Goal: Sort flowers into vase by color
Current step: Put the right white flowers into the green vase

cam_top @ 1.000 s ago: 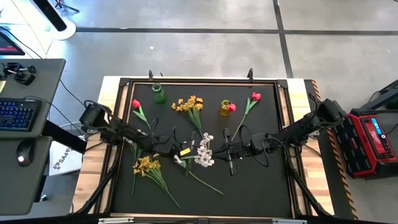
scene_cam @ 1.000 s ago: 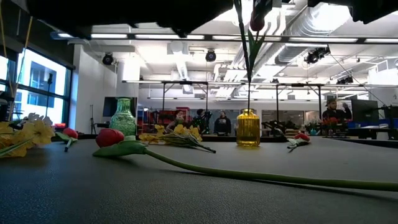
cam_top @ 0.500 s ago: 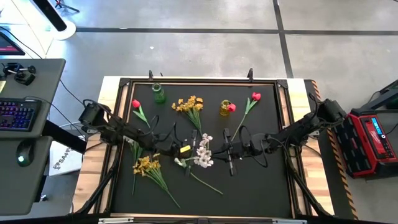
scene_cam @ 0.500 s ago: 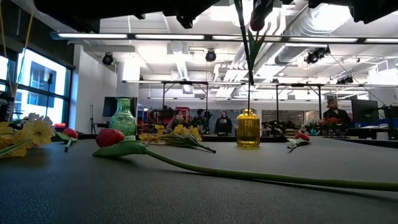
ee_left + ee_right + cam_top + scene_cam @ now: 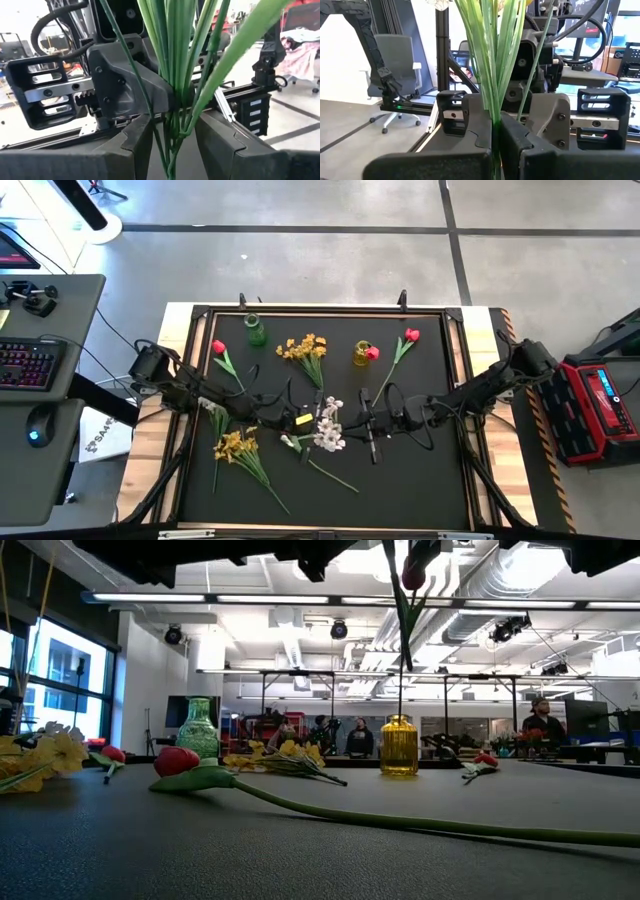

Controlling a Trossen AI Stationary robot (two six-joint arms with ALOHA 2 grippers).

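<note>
A sprig of white blossoms point(image 5: 327, 425) with a bundle of green stems hangs between my two grippers over the table's middle. My left gripper point(image 5: 300, 423) point(image 5: 172, 145) and my right gripper point(image 5: 352, 423) point(image 5: 495, 140) face each other, the right shut on these stems, the left open around them. A yellow vase point(image 5: 361, 354) holds one red tulip point(image 5: 412, 573). A green vase point(image 5: 255, 330) stands at the far left. Three red tulips point(image 5: 222, 358) point(image 5: 405, 345) and two yellow bunches point(image 5: 305, 348) point(image 5: 238, 448) lie on the mat. My left gripper has the bundled green stems point(image 5: 172, 127) between its two open fingers, the stems running across the fingers. The sprig is lifted clear of the table. My right gripper pinches the same stem bundle point(image 5: 494, 117) between its shut fingers, stems crossing the fingers, coming level from the table's right.
A long green stem point(image 5: 330, 472) lies on the mat toward the near edge, below the grippers. In the low view a red tulip point(image 5: 177, 760) with a long stem lies close to the camera. People point(image 5: 355, 737) stand in the room beyond the table.
The right gripper has kept its hold. The left arm has risen a little, and the white sprig has stayed in about the same place.
</note>
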